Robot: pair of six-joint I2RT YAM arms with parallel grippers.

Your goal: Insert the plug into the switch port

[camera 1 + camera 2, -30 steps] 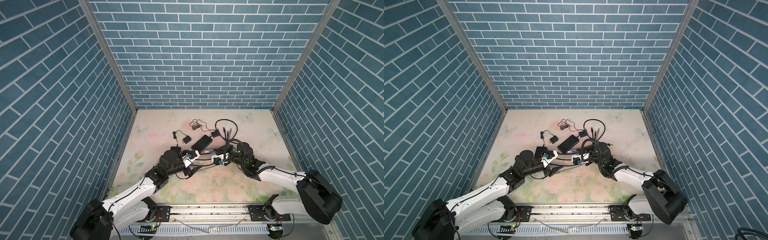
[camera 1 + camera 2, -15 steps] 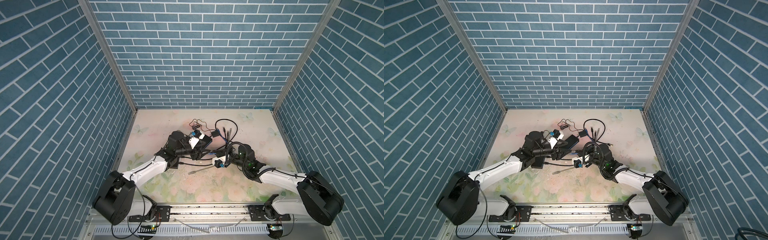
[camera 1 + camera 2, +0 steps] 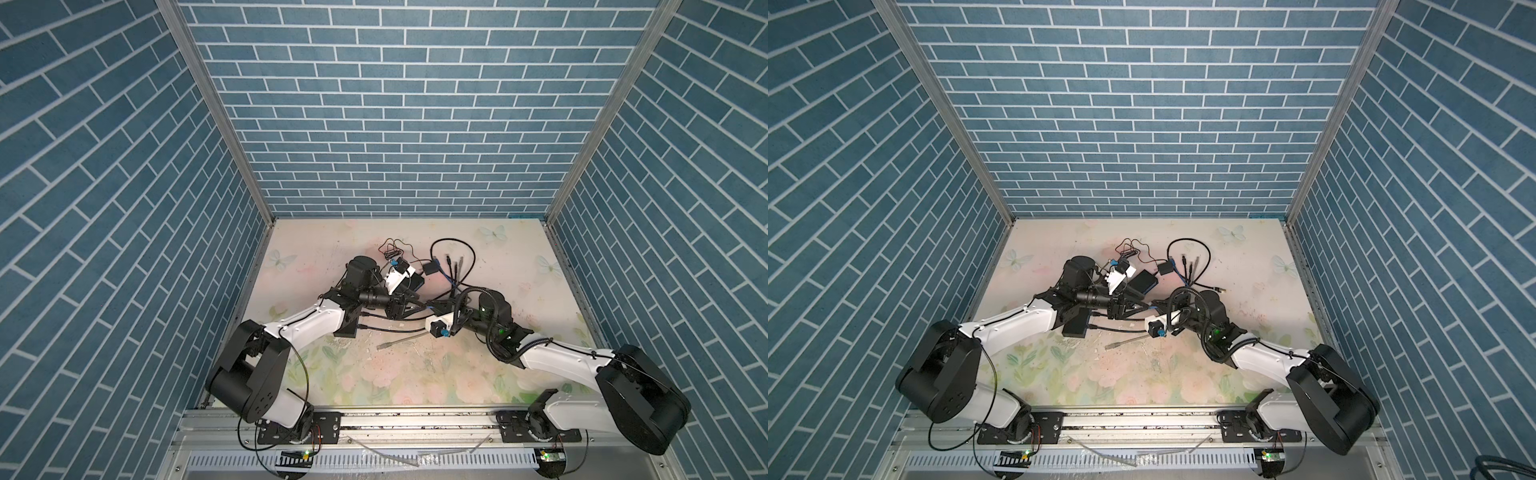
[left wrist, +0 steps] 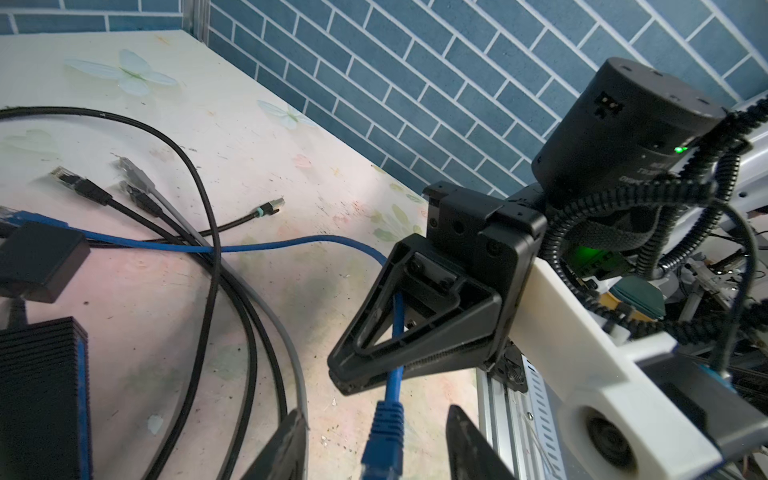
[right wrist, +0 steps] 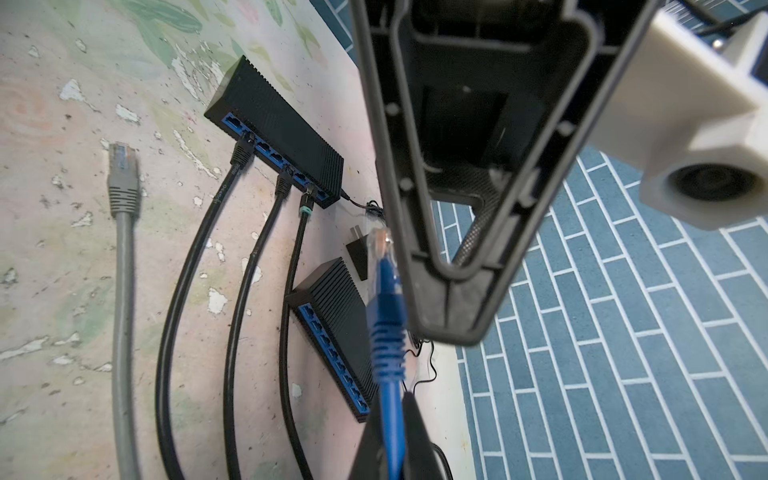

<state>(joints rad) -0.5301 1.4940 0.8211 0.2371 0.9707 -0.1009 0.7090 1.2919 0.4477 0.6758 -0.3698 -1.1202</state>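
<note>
Right gripper (image 5: 390, 419) jaws pinch the blue Ethernet cable (image 5: 388, 324) behind its boot. Left gripper (image 4: 376, 415) jaws stand spread either side of that boot. The plug (image 5: 380, 245) is not yet in a port; in both top views the empty switch (image 3: 1144, 280) lies at about eleven o'clock from it.

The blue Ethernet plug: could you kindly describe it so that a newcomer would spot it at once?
Over the floral tabletop, find the right gripper, shut on a blue cable. The clear-tipped blue Ethernet plug sticks out just beyond that grip; unlike the grey plug lying loose nearby, it is held aloft.
</note>
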